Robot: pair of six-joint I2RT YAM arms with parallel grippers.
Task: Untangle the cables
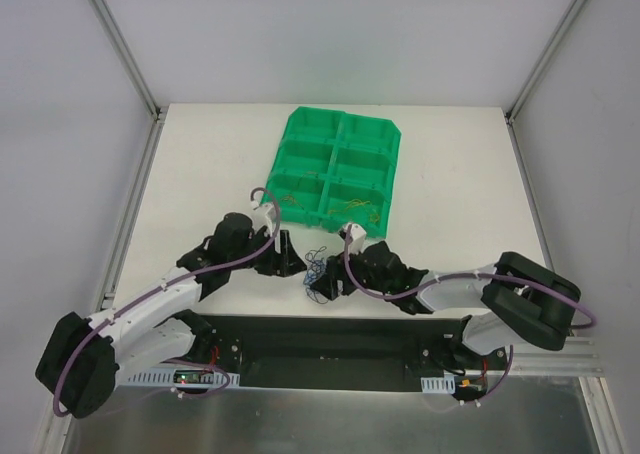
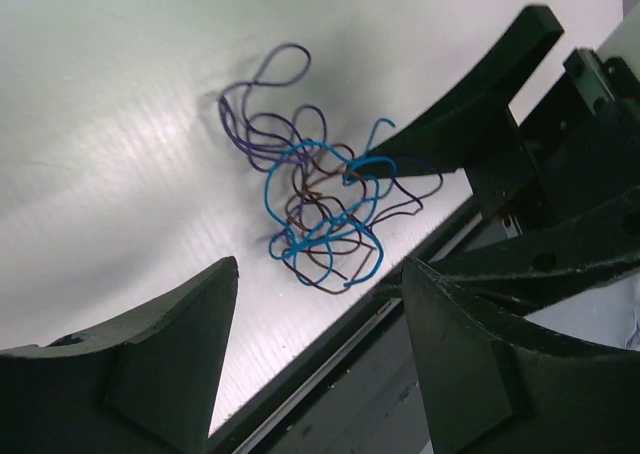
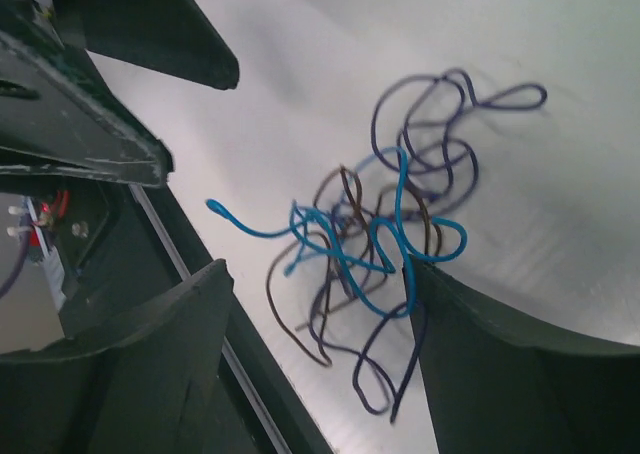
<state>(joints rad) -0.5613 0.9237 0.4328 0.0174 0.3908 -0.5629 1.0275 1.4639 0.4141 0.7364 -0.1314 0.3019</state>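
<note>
A small tangle of blue, purple and brown cables lies on the white table near its front edge. In the left wrist view the tangle sits just beyond my open left gripper, which holds nothing. My left gripper is to the left of the tangle. My right gripper is at the tangle's near right side. In the right wrist view it is open, part of the tangle lies between its fingers, and the right fingertip touches a blue loop.
A green tray with several compartments, some holding thin wires, stands behind the tangle. The table's dark front edge rail runs just below both grippers. The right gripper's finger shows in the left wrist view, against the tangle.
</note>
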